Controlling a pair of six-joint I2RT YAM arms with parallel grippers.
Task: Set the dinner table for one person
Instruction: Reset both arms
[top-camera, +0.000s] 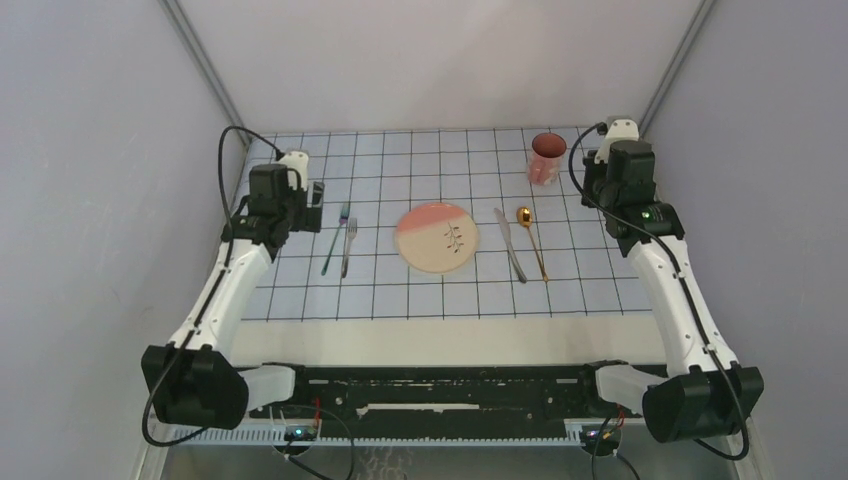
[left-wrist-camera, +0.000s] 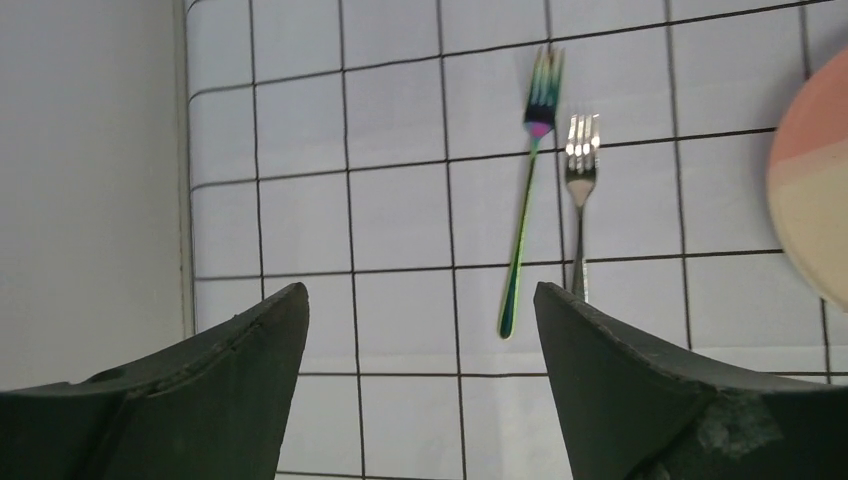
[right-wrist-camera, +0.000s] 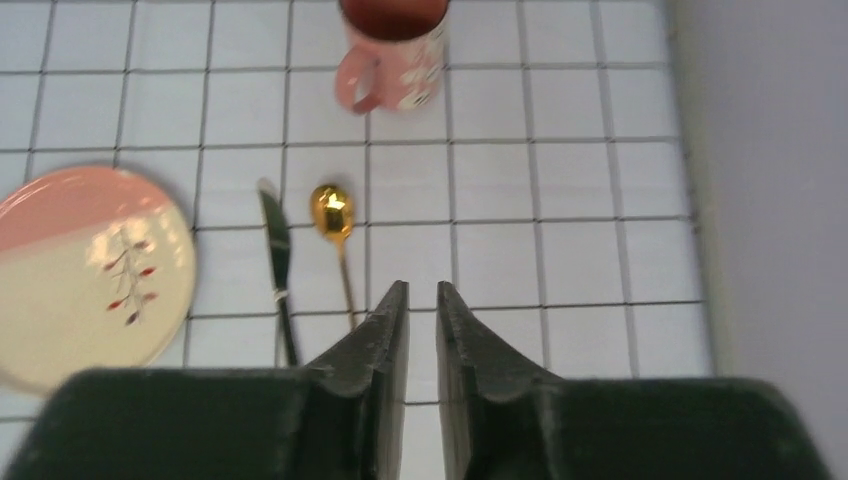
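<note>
The dinner table (top-camera: 440, 342) fills the floor of the enclosure. Its cream top shows as a bare strip between the arm bases and the near edge of the blue gridded cloth (top-camera: 400, 160), which reaches almost to both side walls. A pink-and-cream plate (top-camera: 437, 237) lies mid-cloth. To its left, apart from the rim, an iridescent fork (top-camera: 335, 240) and a silver fork (top-camera: 348, 247) lie side by side. To its right lie a knife (top-camera: 509, 244) and a gold spoon (top-camera: 531, 240). A pink mug (top-camera: 547, 158) stands near the far right corner. Bare squares run along the cloth's near edge and between the spoon and its right edge. The left gripper (left-wrist-camera: 420, 300) hangs over the cloth's left margin, fingers spread wide and holding nothing. The right gripper (right-wrist-camera: 421, 290), just right of the mug, has its fingers pressed nearly together on nothing.
</note>
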